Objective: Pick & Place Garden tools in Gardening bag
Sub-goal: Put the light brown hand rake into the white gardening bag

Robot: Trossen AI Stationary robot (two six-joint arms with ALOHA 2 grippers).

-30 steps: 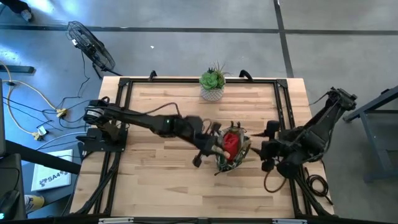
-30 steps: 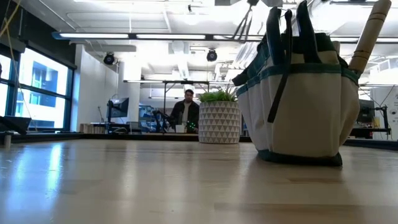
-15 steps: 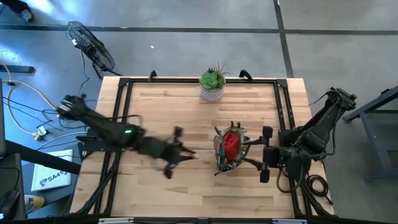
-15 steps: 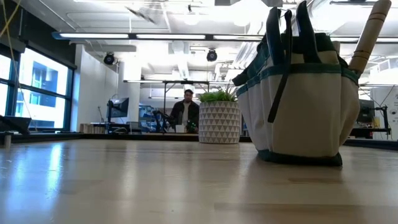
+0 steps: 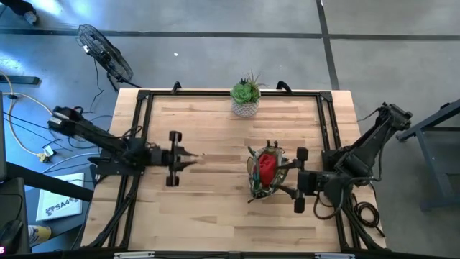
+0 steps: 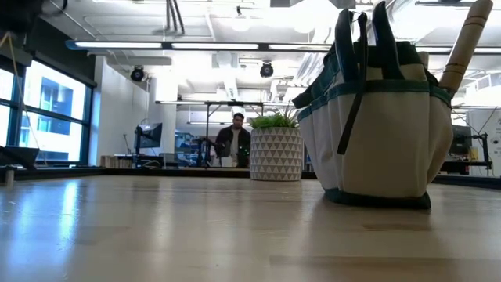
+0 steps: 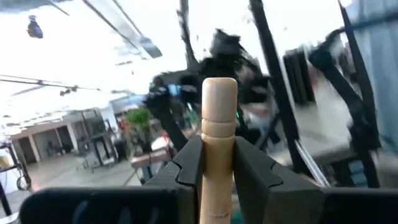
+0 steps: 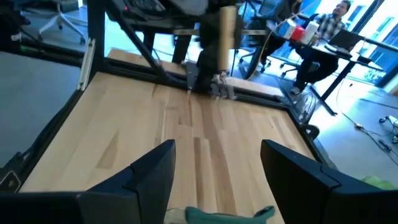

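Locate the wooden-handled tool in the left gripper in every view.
High view: wooden-handled tool left of centre, in the left gripper, handle pointing right.
Low view: not in it; the handle in the gardening bag is another tool.
Left wrist view: centre, upright between the fingers.
Right wrist view: top centre, across the table.
Shared landmark: the table, in all but the left wrist view.
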